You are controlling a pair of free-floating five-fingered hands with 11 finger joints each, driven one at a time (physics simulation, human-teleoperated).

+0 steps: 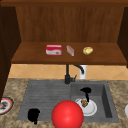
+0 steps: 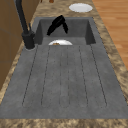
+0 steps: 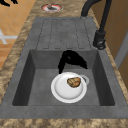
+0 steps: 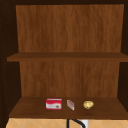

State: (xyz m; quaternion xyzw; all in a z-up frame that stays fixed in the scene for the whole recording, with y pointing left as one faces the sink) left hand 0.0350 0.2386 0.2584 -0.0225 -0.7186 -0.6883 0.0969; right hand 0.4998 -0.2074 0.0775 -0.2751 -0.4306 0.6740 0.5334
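A small, lumpy brown piece of food (image 3: 74, 82) lies near the middle of a round white plate (image 3: 65, 93) on the floor of the sink basin (image 3: 40, 82), right of the ribbed drainboard (image 2: 65, 75). The right hand (image 1: 86, 91) hangs over the plate, its fingers (image 3: 61, 65) pointing down beside the food, fairly straight and holding nothing; whether a fingertip touches the food cannot be told. The left hand (image 1: 33, 115) floats near the front left of the sink, a dark blob whose fingers cannot be made out. A red ball (image 1: 67, 114) covers the sink's front edge and part of the plate. Two more plates sit on the bench (image 2: 52, 8), both cut off in the front view. The shelf (image 4: 32, 108) carries three items: a red box (image 4: 53, 104), a small pack (image 4: 70, 104), a yellowish lump (image 4: 88, 104).
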